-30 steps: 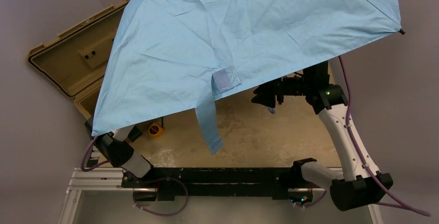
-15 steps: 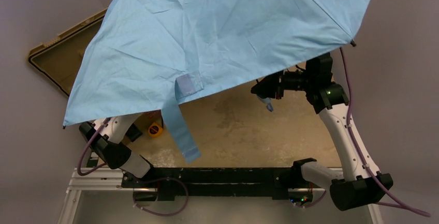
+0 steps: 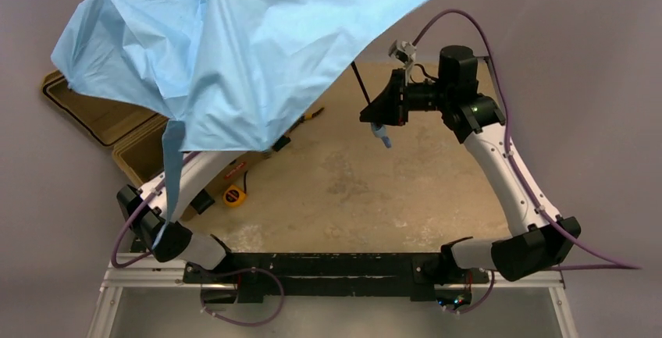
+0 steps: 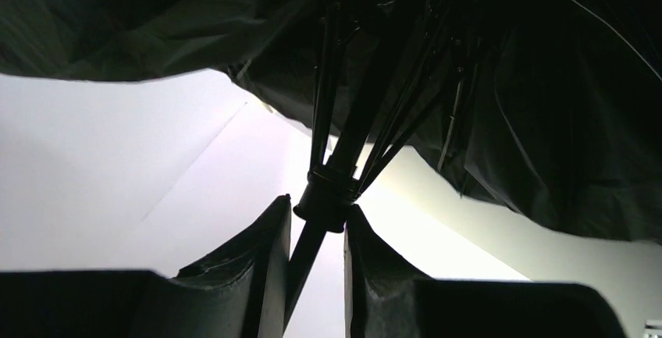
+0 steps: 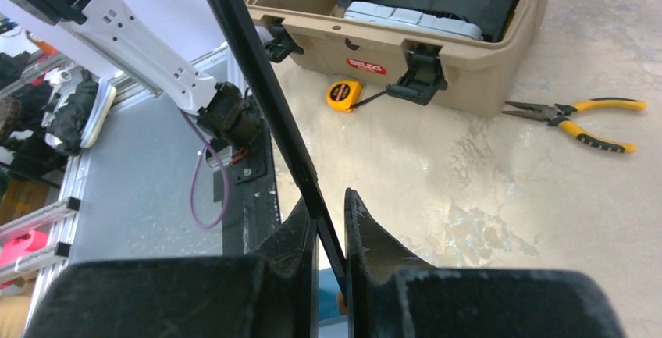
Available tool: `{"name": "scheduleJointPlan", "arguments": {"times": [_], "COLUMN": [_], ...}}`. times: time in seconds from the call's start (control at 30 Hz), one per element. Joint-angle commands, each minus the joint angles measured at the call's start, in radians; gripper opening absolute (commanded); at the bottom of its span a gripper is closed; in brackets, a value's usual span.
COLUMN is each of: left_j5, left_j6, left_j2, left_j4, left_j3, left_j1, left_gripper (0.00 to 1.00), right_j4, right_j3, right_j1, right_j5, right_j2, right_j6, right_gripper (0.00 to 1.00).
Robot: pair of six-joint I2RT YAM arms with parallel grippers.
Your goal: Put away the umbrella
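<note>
The light sky-blue fabric folding umbrella (image 3: pixel 234 49) is hanging in the air over the far left of the scene, its wide canopy sagging and creasing, and its closing strap (image 3: pixel 172 166) is dangling down at the near left edge. The thin black shaft (image 5: pixel 258 72) is running out from under the canopy towards the right, and there the right gripper (image 3: pixel 375 112) is pinching it, fingers pressed together on the shaft in the wrist view, with the small blue handle (image 3: pixel 381 133) poking out just below. Under the canopy, the left gripper (image 4: pixel 316 209) is squeezing the black runner collar (image 4: pixel 326 197) between its fingertips, where the dark ribs are fanning out above; the shaft is passing down between the two fingers. Below, on the beige speckled surface (image 3: pixel 375 190), the tan hard plastic case (image 5: pixel 437 49) is sitting open at the left, partly under the canopy. A round yellow tape measure (image 5: pixel 343 94) is lying just beside its front wall, and yellow-handled pliers (image 5: pixel 578 119) are lying near the case, apart from the tape measure.
</note>
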Motion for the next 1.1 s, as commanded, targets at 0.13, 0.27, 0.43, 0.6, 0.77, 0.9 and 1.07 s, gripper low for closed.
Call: {"name": "scheduleJointPlan", "arguments": {"times": [0.13,0.27,0.43,0.6,0.77,0.9,1.07], "left_j5": [0.409,0.415,0.381,0.373,0.377,0.395,0.399], "left_j6": [-0.092,-0.087,-0.093,-0.087,-0.077,-0.077,-0.080], "left_j2": [0.102,0.093,0.101,0.145,0.190,0.219,0.222], "left_j4": [-0.336,-0.323,-0.274,-0.273,-0.297,-0.349,-0.368], "left_j3": [-0.182,-0.258,-0.373,-0.386,-0.337,-0.280,-0.283], "left_j1": [-0.169,-0.192,-0.205,-0.205,-0.200,-0.192,-0.179], "left_gripper": [0.00,0.00,0.00,0.00,0.00,0.00,0.00], "right_j4": [0.417,0.534,0.634,0.866,1.030,1.030,1.026], "right_j3": [0.194,0.160,0.141,0.073,-0.022,-0.038,0.030], "right_j1": [-0.005,-0.004,-0.004,0.001,0.021,0.023,0.023], "right_j5": [0.142,0.096,-0.013,-0.141,-0.183,-0.200,-0.190], "right_j2": [-0.038,-0.053,-0.064,-0.080,-0.102,-0.118,-0.117], "right_j6": [0.215,0.307,0.359,0.536,0.652,0.652,0.684], "right_gripper": [0.00,0.00,0.00,0.00,0.00,0.00,0.00]}}
